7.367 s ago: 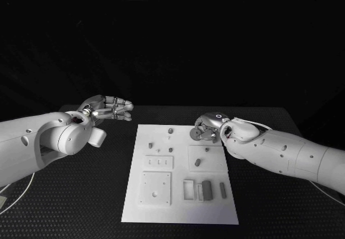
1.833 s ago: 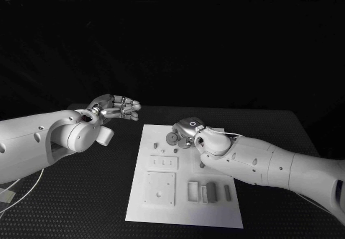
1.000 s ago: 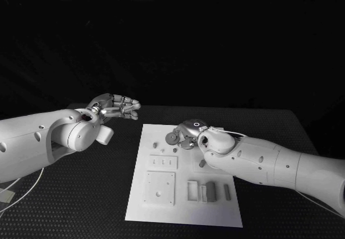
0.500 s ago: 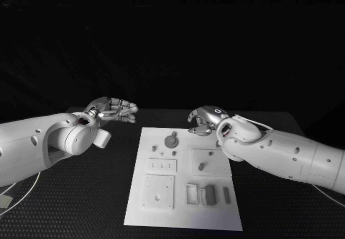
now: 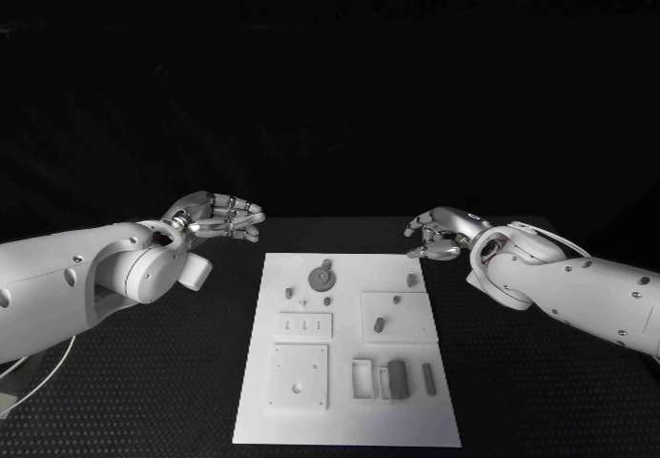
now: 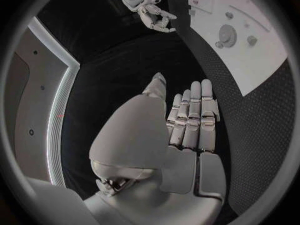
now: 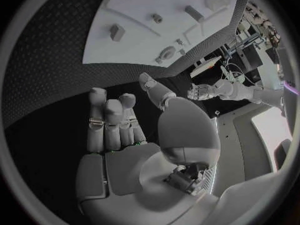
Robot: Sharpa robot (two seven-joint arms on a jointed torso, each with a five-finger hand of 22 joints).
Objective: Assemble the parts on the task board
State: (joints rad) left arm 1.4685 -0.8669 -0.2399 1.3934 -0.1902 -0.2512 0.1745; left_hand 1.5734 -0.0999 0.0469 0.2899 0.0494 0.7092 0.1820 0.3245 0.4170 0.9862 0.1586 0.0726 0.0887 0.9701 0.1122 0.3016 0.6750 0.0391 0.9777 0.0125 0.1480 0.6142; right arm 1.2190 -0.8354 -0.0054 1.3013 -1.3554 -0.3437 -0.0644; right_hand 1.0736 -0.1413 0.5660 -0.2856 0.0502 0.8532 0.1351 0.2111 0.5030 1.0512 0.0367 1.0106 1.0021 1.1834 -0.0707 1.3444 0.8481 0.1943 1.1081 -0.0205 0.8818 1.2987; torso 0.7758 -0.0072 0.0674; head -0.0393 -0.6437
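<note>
White plate first: your task board (image 5: 351, 420) lay in the middle of the black table (image 5: 165, 382), its near edge closest to the robot. Nearest on it sat a square plate (image 5: 300, 376) on the left and, beside it to the right, a row of upright grey parts: an open frame (image 5: 361, 378), a dark block (image 5: 398, 378) and a slim bar (image 5: 428, 378). Further back you had a small panel with three slots (image 5: 304, 327) and, to its right, a raised square carrying a grey peg (image 5: 380, 324). Beyond those, a round grey disc (image 5: 322, 277) lay flat near the board's far end, with a small peg (image 5: 411, 280) well to its right and tiny pegs at its left.

Your left hand (image 5: 217, 216) hovered off the board's far left corner, above the table, fingers apart and lightly curled, holding nothing; the left wrist view showed its fingers (image 6: 192, 116) straight and side by side. Your right hand (image 5: 443, 232) hung past the far right corner, likewise empty, its fingers (image 7: 111, 119) curled with nothing between them.
</note>
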